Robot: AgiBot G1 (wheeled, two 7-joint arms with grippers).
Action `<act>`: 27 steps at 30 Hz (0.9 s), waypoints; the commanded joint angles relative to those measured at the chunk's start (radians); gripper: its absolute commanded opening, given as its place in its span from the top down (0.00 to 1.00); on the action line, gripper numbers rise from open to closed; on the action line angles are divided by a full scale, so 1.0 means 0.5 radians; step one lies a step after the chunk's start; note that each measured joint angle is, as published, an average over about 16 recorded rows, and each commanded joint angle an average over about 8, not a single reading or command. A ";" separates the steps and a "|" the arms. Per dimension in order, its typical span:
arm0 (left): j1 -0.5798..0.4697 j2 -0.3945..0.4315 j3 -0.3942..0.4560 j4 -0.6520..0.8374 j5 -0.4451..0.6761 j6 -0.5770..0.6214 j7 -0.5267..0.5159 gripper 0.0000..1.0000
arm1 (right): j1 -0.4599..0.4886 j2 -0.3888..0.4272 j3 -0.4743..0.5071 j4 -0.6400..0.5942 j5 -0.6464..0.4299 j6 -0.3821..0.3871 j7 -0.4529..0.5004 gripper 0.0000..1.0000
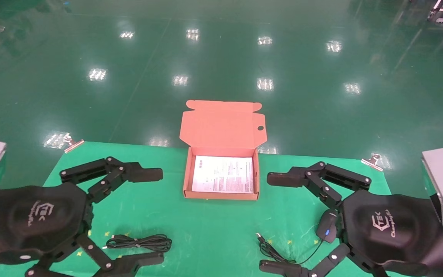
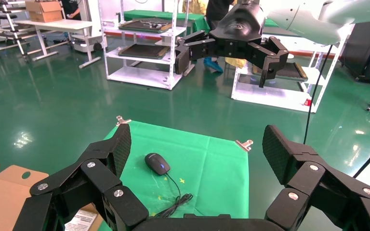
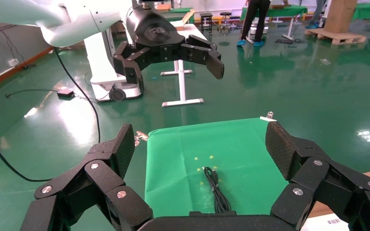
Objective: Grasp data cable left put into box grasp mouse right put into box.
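Evidently both arms hover ready: the left gripper [image 1: 142, 215] gapes wide above the data cable [image 1: 139, 242], a flat bundle of thin black cord at the near left of the green cloth-covered table [image 1: 214, 227]. The right gripper [image 1: 277, 221], equally spread and empty, hangs over the small black oval mouse [image 1: 327, 227] near right. Between them, farther off, the shallow orange-brown cardboard box [image 1: 186, 181] lies lid-open, unobstructed.

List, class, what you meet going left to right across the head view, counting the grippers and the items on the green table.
left gripper → data cable → box → mouse → right gripper
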 commanded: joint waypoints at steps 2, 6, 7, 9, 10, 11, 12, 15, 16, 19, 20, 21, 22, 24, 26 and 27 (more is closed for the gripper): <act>0.000 0.000 0.000 0.000 0.000 0.000 0.000 0.00 | 0.000 0.000 0.000 0.000 0.000 0.000 0.000 0.00; 0.000 0.000 0.000 0.000 0.000 0.000 0.000 0.00 | 0.000 0.000 0.000 0.000 0.000 0.000 0.000 0.00; 0.000 0.000 0.000 0.000 0.000 0.000 0.000 0.00 | 0.000 0.000 0.000 0.000 0.000 0.000 0.000 0.00; 0.000 0.000 0.000 0.000 0.000 0.000 0.000 0.00 | 0.000 0.000 0.000 0.000 0.000 0.000 0.000 0.00; 0.000 0.000 0.000 0.000 0.000 0.000 0.000 0.00 | 0.000 0.000 0.000 0.000 0.000 0.000 0.000 0.00; 0.000 0.000 0.000 0.000 0.000 0.000 0.000 0.00 | 0.000 0.000 0.000 0.000 0.000 0.000 0.000 0.00; 0.000 0.000 0.000 0.000 0.000 0.000 0.000 0.00 | 0.000 0.000 0.000 0.000 0.000 0.000 0.000 0.00; 0.002 -0.002 -0.004 -0.003 -0.004 0.004 0.000 0.00 | 0.000 0.000 0.000 0.000 0.000 0.000 0.000 0.00; 0.002 -0.002 -0.004 -0.003 -0.004 0.004 0.000 0.00 | 0.000 0.000 0.000 0.000 0.000 0.000 0.000 0.00; 0.001 -0.001 -0.002 -0.003 -0.002 0.004 -0.001 0.00 | 0.001 0.002 0.001 -0.001 -0.003 0.004 0.000 0.00; -0.002 -0.001 0.001 -0.004 0.003 0.005 -0.003 0.00 | 0.002 0.004 0.001 0.000 -0.007 0.006 -0.002 0.00; -0.009 0.003 0.009 -0.002 0.014 0.002 -0.005 0.00 | 0.004 0.006 0.001 0.001 -0.014 0.010 -0.004 0.00; -0.017 0.005 0.016 -0.003 0.026 0.004 -0.010 0.00 | 0.007 0.009 0.001 0.004 -0.022 0.013 -0.008 0.00; -0.042 0.009 0.037 -0.005 0.061 0.011 -0.025 0.00 | 0.014 0.016 0.000 0.009 -0.045 0.022 -0.015 0.00; -0.082 0.014 0.070 -0.006 0.120 0.025 -0.048 0.00 | 0.028 0.025 -0.005 0.021 -0.085 0.030 -0.030 0.00; -0.106 0.017 0.091 -0.006 0.157 0.035 -0.062 0.00 | 0.037 0.030 -0.009 0.028 -0.109 0.034 -0.039 0.00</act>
